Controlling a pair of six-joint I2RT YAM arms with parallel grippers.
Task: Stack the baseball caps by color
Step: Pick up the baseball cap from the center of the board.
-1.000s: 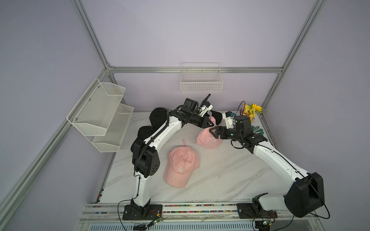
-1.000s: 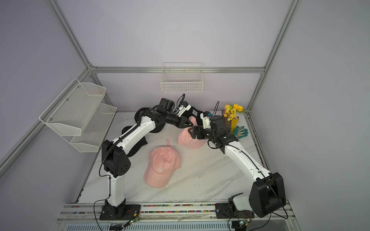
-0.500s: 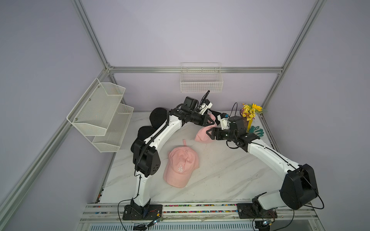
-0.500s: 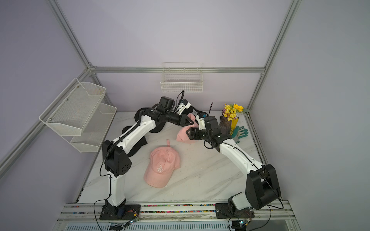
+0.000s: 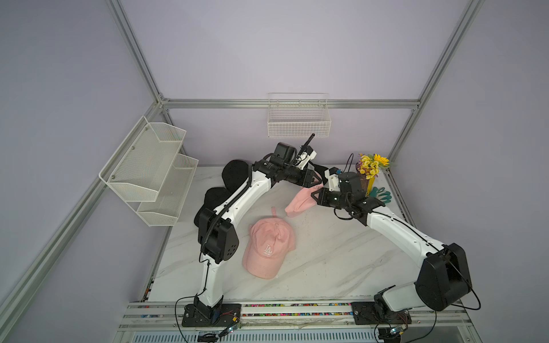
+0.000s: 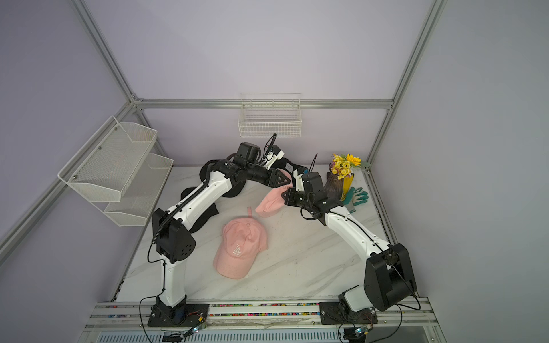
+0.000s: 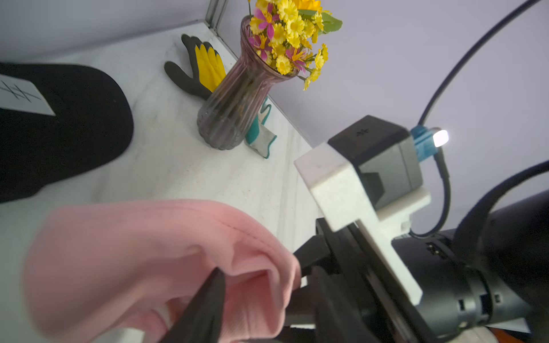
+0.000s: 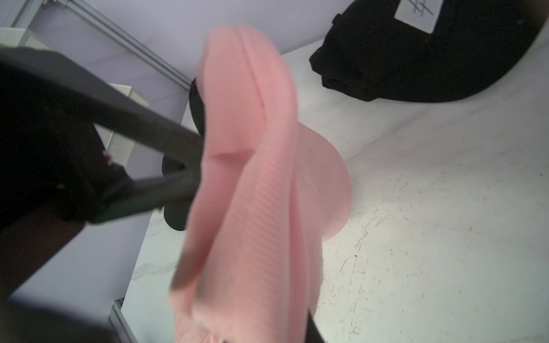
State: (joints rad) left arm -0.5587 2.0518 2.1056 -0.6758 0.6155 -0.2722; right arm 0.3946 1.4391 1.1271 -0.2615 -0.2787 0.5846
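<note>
Pink pile unfinished.
Your right gripper [image 5: 313, 193] pinches the raised pink cap [image 5: 298, 203], left gripper [image 5: 317, 181] seems spread; flat pink cap [image 5: 269, 246], black caps [image 5: 234, 175] wait.

A robot lab cell: aluminium frame [image 5: 288, 104], plain lilac walls [image 5: 267, 44], marble tabletop [image 5: 326, 267], wire basket [image 5: 298, 124].

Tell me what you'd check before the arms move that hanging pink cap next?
1. Right gripper shut on the hanging pale pink fabric cap: ok.
2. Left gripper, jaws spread: ok; fabric fully free of it: cannot tell.
3. Second pink cap with white logo lies uncovered on the white marble table, ready as base: ok.
4. Purple ribbed glass vase of yellow flowers upright, close behind the right arm: ok.
5. Black fabric caps lie at the far side, off that route: ok.
</note>
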